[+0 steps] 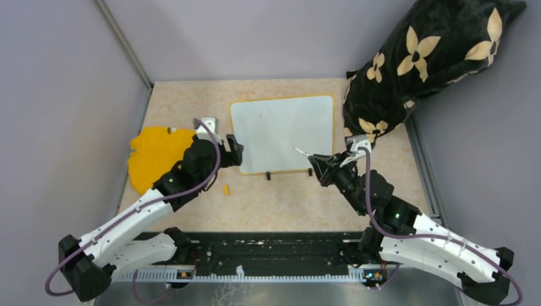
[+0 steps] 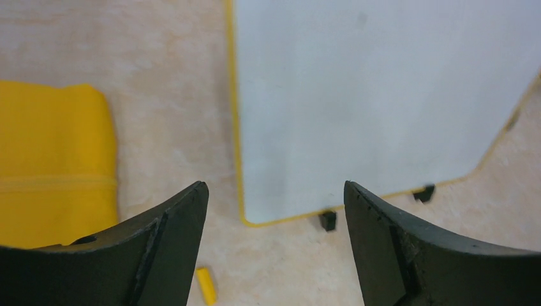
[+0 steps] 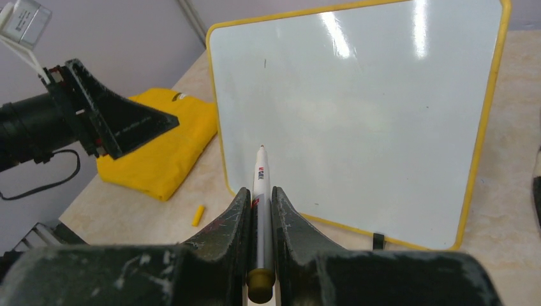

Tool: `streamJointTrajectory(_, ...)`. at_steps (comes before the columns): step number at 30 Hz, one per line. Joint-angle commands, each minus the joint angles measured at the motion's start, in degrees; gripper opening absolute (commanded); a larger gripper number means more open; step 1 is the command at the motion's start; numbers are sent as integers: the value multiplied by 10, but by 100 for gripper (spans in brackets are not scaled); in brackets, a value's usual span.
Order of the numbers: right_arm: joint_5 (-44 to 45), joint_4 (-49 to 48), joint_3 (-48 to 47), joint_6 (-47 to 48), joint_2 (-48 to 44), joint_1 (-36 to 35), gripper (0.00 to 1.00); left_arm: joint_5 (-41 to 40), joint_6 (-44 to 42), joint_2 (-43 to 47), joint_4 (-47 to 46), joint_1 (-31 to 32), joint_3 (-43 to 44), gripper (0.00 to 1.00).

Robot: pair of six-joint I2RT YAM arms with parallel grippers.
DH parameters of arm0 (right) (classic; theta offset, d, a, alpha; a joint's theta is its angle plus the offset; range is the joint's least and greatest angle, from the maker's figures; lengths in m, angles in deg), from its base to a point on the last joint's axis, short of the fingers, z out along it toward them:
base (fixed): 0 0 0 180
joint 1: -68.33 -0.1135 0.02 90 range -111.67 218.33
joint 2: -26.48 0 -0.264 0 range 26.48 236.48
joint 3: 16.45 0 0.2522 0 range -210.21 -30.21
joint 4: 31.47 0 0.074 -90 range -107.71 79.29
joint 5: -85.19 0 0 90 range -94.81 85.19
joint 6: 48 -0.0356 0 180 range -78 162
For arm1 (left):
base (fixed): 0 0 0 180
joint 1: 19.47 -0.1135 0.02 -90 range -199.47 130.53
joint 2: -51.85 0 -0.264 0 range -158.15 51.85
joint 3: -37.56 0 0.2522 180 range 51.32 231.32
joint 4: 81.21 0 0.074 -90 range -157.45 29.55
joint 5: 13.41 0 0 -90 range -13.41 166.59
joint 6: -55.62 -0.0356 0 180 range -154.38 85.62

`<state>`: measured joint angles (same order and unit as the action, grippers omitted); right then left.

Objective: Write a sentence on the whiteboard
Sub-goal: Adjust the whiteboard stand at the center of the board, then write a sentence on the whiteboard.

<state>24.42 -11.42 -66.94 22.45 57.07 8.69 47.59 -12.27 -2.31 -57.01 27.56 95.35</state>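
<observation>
The whiteboard [image 1: 284, 131] [image 2: 383, 95] [image 3: 357, 115] lies flat on the table, white with a yellow rim and two small black feet on its near edge. Its face looks plain white; the sentence is not in view. My right gripper [image 1: 317, 162] [image 3: 260, 191] is shut on a white marker [image 3: 261, 169], whose tip points over the board's near edge. My left gripper [image 1: 233, 150] [image 2: 275, 185] stands open above the board's near left corner with nothing between its fingers. A small yellow cap [image 1: 226, 189] [image 2: 206, 285] [image 3: 198, 215] lies on the table near it.
A folded yellow cloth [image 1: 156, 156] [image 2: 51, 166] [image 3: 159, 146] lies left of the board. A black cushion with cream flowers [image 1: 421, 57] leans at the back right, close to the board's right edge. Grey walls close in the table on three sides.
</observation>
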Motion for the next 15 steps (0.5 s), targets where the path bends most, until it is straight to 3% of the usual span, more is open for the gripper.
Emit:
streamJointTrajectory(1,-19,-53,0,-7,24,-5,0,139,24,11,12,-149,-2,84)
streamJointTrajectory(3,-28,-58,0,-7,38,-5,0,219,50,18,-8,-219,-12,84)
streamJointTrajectory(8,-41,-81,-6,-2,64,-5,0,347,76,23,-90,-306,-35,84)
streamJointTrajectory(15,-43,-82,-3,2,71,-5,0,389,70,28,-235,-324,-80,88)
